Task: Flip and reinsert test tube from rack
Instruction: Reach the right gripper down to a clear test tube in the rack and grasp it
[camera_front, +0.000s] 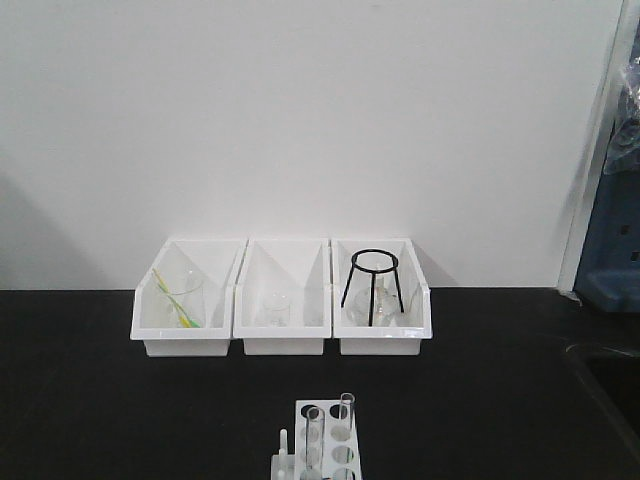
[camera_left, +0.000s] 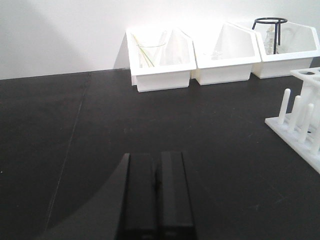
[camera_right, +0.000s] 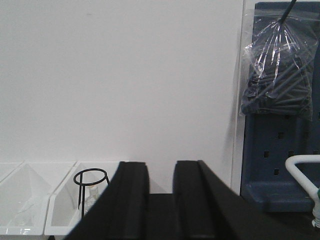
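The white rack (camera_front: 325, 455) stands at the front middle of the black table, cut off by the bottom edge of the front view. Two clear test tubes stand upright in it, one at the left (camera_front: 314, 432) and one at the back right (camera_front: 346, 412). Its short white pegs (camera_left: 295, 117) show at the right edge of the left wrist view. My left gripper (camera_left: 156, 156) is shut and empty, low over the table to the left of the rack. My right gripper (camera_right: 161, 164) is open and empty, facing the back wall. Neither gripper shows in the front view.
Three larger white bins stand in a row by the wall: the left one (camera_front: 187, 300) holds a beaker with green-yellow sticks, the middle one (camera_front: 283, 300) a small beaker, the right one (camera_front: 382, 300) a black ring tripod (camera_front: 371, 285). A blue pegboard (camera_right: 280, 150) with a plastic bag stands at the right.
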